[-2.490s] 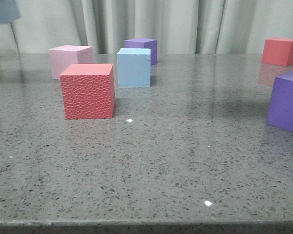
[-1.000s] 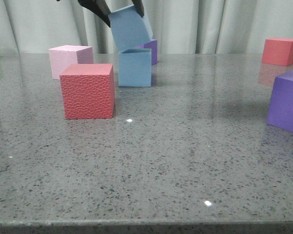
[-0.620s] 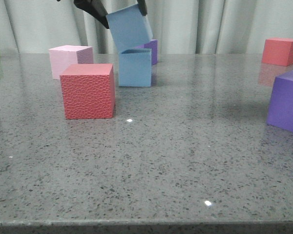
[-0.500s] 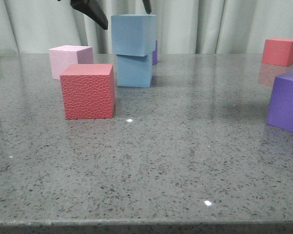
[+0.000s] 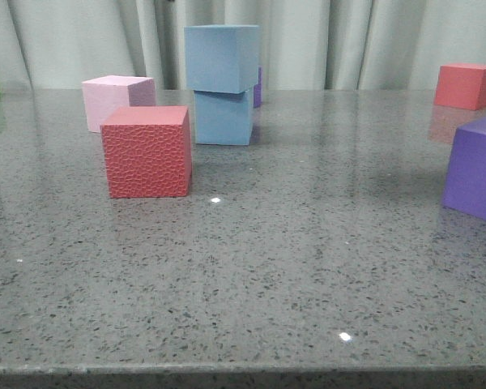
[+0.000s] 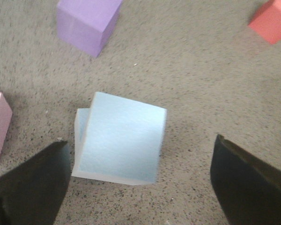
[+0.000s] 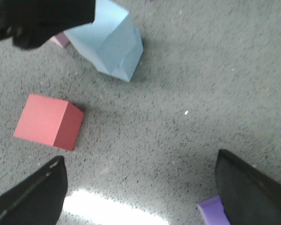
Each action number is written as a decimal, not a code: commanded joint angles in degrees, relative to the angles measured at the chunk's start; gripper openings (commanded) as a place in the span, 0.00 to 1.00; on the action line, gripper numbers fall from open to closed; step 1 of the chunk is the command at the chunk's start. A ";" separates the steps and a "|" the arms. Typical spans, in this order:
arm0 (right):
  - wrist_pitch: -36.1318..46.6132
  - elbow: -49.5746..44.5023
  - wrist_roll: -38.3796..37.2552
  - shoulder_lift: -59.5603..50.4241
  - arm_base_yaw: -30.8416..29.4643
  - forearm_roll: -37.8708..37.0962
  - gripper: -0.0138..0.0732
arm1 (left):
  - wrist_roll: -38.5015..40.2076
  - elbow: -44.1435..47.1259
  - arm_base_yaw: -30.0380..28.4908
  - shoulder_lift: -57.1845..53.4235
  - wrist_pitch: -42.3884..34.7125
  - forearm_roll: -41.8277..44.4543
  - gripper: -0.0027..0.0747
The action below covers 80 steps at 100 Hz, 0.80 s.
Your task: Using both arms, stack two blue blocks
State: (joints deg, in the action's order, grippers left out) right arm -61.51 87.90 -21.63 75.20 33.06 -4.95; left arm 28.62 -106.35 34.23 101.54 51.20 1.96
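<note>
the upper blue block [image 5: 220,58] now sits free on the lower blue block [image 5: 223,117]; earlier dark fingers flanked it, and in the front view they are gone. that suggests the stack is made and only the pull-away remains.

the pair stands toward the back of the counter [image 5: 308,267], behind the red block [image 5: 146,151] and right of the pink block [image 5: 113,99]. being cubes, they have no long axis; the top one is level, twisted slightly and shifted a little off the lower one, whose corner peeks out in the left wrist view.

the left hand [image 6: 140,180] hangs above the stack, fingers spread wide, touching nothing. the right hand [image 7: 140,187] is also spread apart and holds nothing.
</note>
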 commanded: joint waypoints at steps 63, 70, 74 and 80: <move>24.60 -28.90 0.26 -26.08 -0.09 -6.69 0.89 | -0.43 35.91 5.02 -33.90 -19.88 5.91 0.35; 26.85 -32.78 -0.11 -29.30 -0.09 -6.69 0.89 | -0.43 40.68 5.02 -37.84 -22.95 5.91 0.27; 27.90 -34.58 -0.11 -31.27 -0.09 -6.69 0.88 | -0.43 43.42 5.02 -40.21 -24.40 5.91 0.23; 29.21 -37.53 -0.11 -33.78 -0.09 -6.69 0.85 | -0.43 47.21 5.02 -43.64 -25.53 5.91 0.15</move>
State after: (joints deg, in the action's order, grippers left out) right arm -39.13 52.58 -21.73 45.09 33.06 -10.20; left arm 28.29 -62.27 38.76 63.19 32.25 7.52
